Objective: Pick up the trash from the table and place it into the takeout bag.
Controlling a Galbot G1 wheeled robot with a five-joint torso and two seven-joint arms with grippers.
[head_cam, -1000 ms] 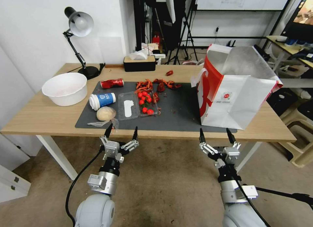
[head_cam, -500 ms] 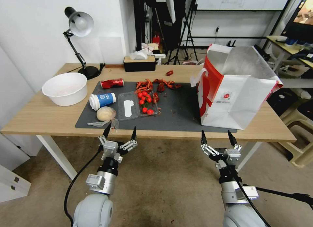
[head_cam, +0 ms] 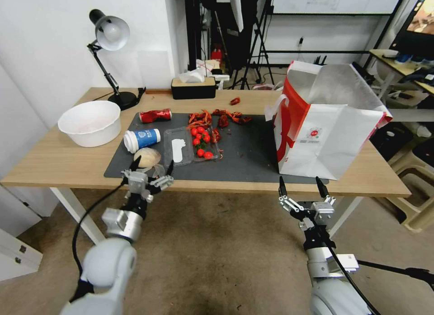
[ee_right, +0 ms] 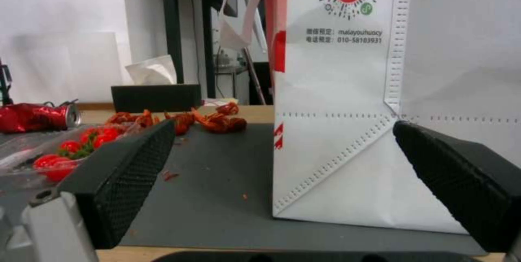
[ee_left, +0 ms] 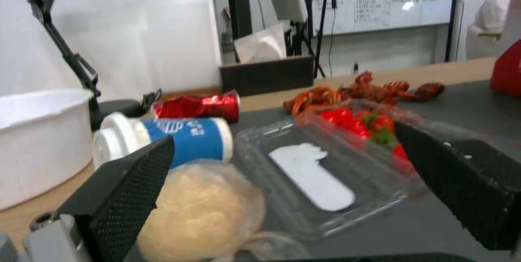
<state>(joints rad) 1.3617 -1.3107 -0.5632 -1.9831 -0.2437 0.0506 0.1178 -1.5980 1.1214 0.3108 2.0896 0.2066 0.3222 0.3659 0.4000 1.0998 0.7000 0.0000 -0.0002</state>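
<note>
We have just swung our left gripper (head_cam: 151, 166) forward and left, its fingers spread wide and empty around the beige lump in clear wrap (head_cam: 147, 157) on the near-left dark grey mat (head_cam: 244, 156), likely our first pick, while our right gripper (head_cam: 302, 187) waits open before the boxy white-and-red takeout bag (head_cam: 325, 125).

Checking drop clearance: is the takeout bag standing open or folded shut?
Open and upright. The takeout bag stands on the table with its mouth spread wide, silver lining showing inside the top.
</note>
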